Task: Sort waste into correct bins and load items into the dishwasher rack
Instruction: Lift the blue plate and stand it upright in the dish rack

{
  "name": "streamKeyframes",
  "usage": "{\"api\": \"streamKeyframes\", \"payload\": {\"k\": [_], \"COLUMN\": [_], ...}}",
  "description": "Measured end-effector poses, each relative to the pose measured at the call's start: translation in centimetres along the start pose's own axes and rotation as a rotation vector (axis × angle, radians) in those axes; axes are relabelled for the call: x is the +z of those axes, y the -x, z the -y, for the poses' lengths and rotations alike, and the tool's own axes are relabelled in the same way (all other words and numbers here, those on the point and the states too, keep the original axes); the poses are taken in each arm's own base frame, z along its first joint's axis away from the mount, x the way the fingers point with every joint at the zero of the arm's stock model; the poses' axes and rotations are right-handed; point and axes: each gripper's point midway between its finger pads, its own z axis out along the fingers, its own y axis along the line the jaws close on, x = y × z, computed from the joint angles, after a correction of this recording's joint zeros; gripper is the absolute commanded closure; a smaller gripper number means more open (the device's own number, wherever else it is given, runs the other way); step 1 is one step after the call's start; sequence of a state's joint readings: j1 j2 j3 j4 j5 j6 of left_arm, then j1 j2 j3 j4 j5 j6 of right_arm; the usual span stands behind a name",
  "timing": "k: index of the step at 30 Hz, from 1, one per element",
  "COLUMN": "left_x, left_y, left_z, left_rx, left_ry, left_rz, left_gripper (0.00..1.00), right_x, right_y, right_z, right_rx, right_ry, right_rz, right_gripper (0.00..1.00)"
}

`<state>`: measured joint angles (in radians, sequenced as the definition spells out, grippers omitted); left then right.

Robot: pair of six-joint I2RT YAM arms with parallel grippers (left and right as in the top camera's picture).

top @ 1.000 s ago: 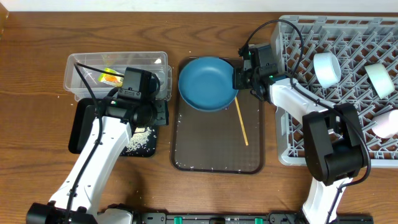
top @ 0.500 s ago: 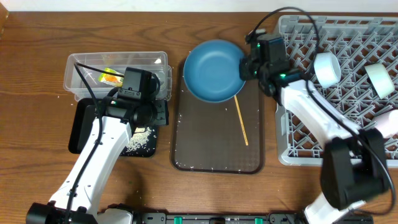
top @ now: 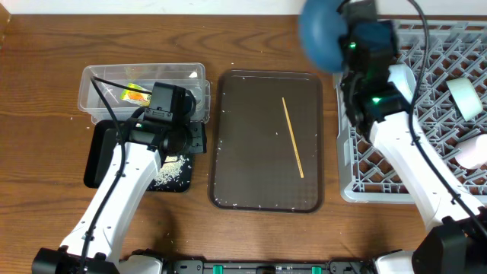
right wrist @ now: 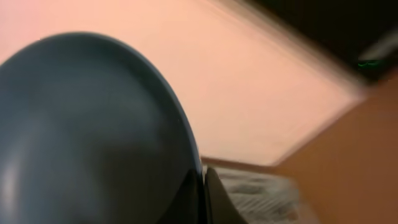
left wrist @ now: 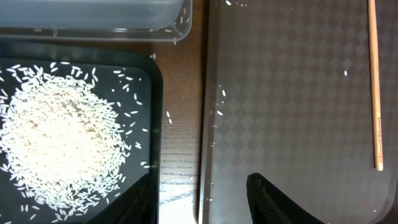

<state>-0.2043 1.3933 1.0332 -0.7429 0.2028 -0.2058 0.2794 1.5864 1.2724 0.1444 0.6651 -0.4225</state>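
wooden table [top: 46, 91], stick [top: 293, 137] on brown tray [top: 251, 137], left jaws apart, right jaws clamped on blue plate [top: 316, 34]

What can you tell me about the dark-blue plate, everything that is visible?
The dark-blue plate is round and smooth, with a raised rim. The right pincer is shut on its edge and holds it tilted in the air, near a far corner of the rack. It looks blurred; nothing else touches it.

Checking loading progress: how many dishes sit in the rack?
3 visible: a white cup partly behind the right arm, a pale bowl by the rack's right side, a white-pink cup below it at the frame edge. The right arm covers part of the rack, so another may be hidden.
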Motion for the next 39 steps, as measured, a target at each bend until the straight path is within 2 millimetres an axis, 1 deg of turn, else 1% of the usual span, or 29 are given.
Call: {"api": "streamKeyframes", "payload": {"k": [3,5,7,14,18,20,23,29,34,39], "left_x": [0.0,0.0,0.0,0.0,0.0,0.0,0.0,0.0,0.0,0.0], "left_y": [0.0,0.0,0.0,0.0,0.0,0.0,0.0,0.0,0.0,0.0], "left_z": [0.0,0.0,0.0,0.0,0.0,0.0,0.0,0.0,0.0,0.0], "left_rx": [0.0,0.0,0.0,0.0,0.0,0.0,0.0,-0.001,-0.001,-0.001], "left_ry": [0.001,0.0,0.001,0.0,0.0,0.001,0.0,0.0,0.001,0.0], "left_rz": [0.0,0.0,0.0,0.0,0.0,0.0,0.0,-0.001,-0.001,-0.001], "left_gripper": [0.51,0.51,0.51,0.51,0.51,0.51,0.51,0.51,0.51,0.51], "right_x": [0.9,1.3,1.7,2.6,3.2,3.7,4.9,8.0,9.5,10.2], "right_y": [-0.1,-0.3,-0.8,-3.1,-4.1,-5.0,-6.8,-10.9,-12.9,-14.2], "right_z": [4.5,6.7,9.3,16.3,19.3,20.1,20.0,18.2,17.0,16.2], "right_rx": [-0.069,-0.091,-0.115,-0.18,-0.213,-0.238,-0.281,-0.357,-0.415,-0.45], "right_ry": [-0.164,-0.232,-0.307,-0.478,-0.56,-0.585,-0.586,-0.559,-0.551,-0.531], "right_rz": [-0.009,-0.019,-0.039,-0.114,-0.138,-0.161,-0.206,-0.284,-0.318,-0.344], "right_gripper": [0.99,0.99,0.99,0.99,0.99,0.99,0.99,0.99,0.99,0.99]}}
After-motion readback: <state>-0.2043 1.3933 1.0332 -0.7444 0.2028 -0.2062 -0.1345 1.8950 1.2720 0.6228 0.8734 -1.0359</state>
